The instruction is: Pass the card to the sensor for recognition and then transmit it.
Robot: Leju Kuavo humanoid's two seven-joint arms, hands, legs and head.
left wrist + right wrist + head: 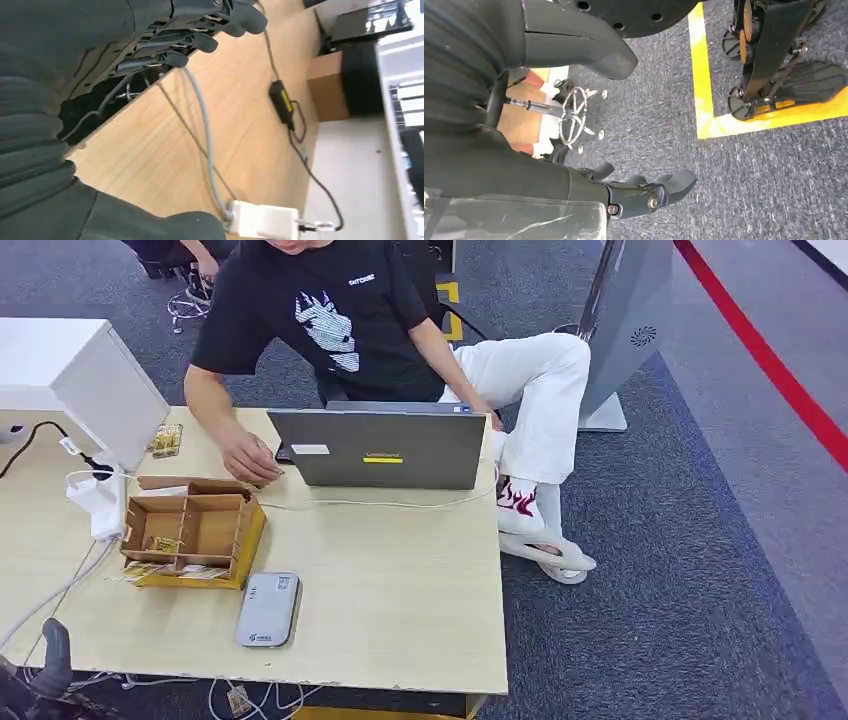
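At the near edge of the bench [400, 620], around seven o'clock in the head view, the left robot hand [45, 665] hovers low with nothing in it; the left wrist view shows its dark fingers [200, 42] loosely extended over the wood and a grey cable [202, 130], released and gripping nothing. The right robot hand [644, 192] hangs beside the body over grey carpet, fingers slightly curled and apart, likewise holding nothing. Judging from this, the task has not properly begun: no card is in either hand, so the step in hand is the first reach. Slightly farther in, at about six o'clock on the bench, lies the grey sensor [268, 609], flat and unobstructed. Just beyond it, toward nine o'clock, stands the cardboard organiser box [192, 530], with yellowish cards [165, 544] lying in its compartments and along its front lip; these appear to be the task's cards. Another small stack [166, 440] sits farther back at ten o'clock near a white box [80, 380]. Farthest, at twelve o'clock, a person's hand [248, 458] rests on the bench beside an open grey laptop [378, 448]. The next move probably calls for the left robot hand to travel forward to the organiser, pinch one card cleanly, and carry it to the sensor.
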